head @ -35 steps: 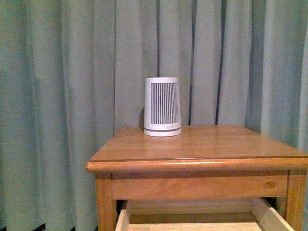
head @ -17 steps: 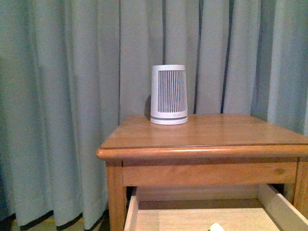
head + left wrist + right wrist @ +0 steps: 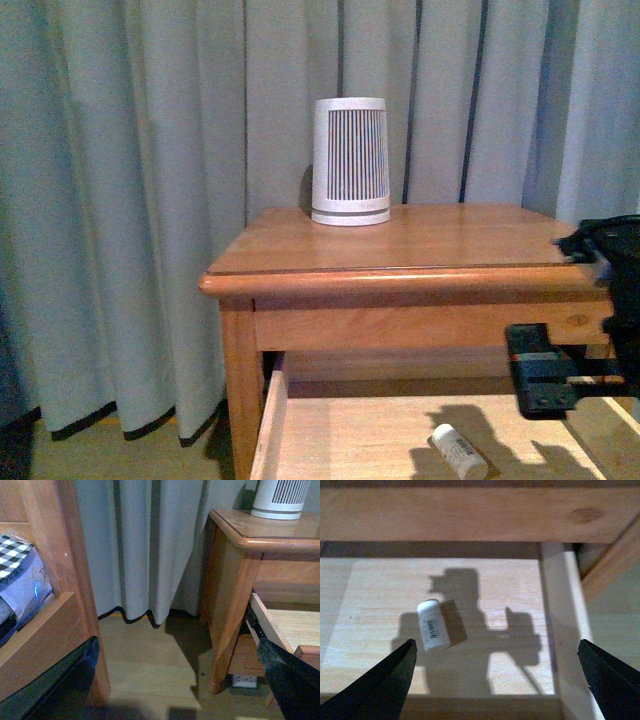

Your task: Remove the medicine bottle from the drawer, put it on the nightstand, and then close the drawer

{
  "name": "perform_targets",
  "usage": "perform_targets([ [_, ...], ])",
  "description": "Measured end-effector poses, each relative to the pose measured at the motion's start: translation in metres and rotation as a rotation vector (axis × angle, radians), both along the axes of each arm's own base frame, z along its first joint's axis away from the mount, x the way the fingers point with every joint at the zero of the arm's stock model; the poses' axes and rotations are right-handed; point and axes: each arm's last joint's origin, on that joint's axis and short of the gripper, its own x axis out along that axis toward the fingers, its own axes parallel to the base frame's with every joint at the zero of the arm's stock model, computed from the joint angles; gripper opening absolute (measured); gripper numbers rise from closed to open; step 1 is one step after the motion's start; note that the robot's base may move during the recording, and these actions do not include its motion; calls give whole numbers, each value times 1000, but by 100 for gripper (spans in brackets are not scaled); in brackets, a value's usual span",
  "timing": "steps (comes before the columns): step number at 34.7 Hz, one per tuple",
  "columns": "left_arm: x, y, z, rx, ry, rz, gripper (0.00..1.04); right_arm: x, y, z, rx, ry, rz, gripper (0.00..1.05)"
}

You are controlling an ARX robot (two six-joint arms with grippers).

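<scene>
The medicine bottle [image 3: 458, 450] lies on its side on the pale floor of the open drawer [image 3: 300, 440], a small white cylinder with a barcode label [image 3: 433, 626]. My right gripper [image 3: 545, 385] hovers over the drawer's right part, open, with the bottle ahead of its left finger [image 3: 385, 685] and nothing between the fingers. The nightstand [image 3: 420, 245] has a glossy honey-wood top. My left gripper [image 3: 175, 680] hangs open and empty over the floor, left of the nightstand [image 3: 235, 580] and the drawer's side [image 3: 272, 630].
A white ribbed conical device [image 3: 350, 160] stands at the back of the nightstand top. Grey curtains [image 3: 130, 200] hang behind. In the left wrist view a wooden bed frame [image 3: 75, 580] holding a checked packet [image 3: 20, 575] stands opposite, and a wall socket [image 3: 243, 680] is under the nightstand.
The front view has tipped downward, so more of the drawer's inside and the bottle show. My right gripper has come into view at the right, over the drawer.
</scene>
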Motion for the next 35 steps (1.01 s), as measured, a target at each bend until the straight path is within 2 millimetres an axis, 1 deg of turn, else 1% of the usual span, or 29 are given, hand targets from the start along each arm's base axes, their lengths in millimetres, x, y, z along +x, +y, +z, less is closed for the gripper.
perform_targets([
  [7, 0, 0, 0, 0, 0, 0, 98, 29, 28, -19, -15, 84, 61, 98],
  [13, 0, 0, 0, 0, 0, 0, 98, 49, 44, -37, -39, 118, 82, 98],
  [17, 0, 0, 0, 0, 0, 0, 98, 62, 51, -52, -62, 140, 91, 98],
  [25, 0, 0, 0, 0, 0, 0, 98, 79, 63, -74, -77, 166, 105, 98],
  [35, 0, 0, 0, 0, 0, 0, 98, 96, 68, -98, -74, 179, 105, 98],
])
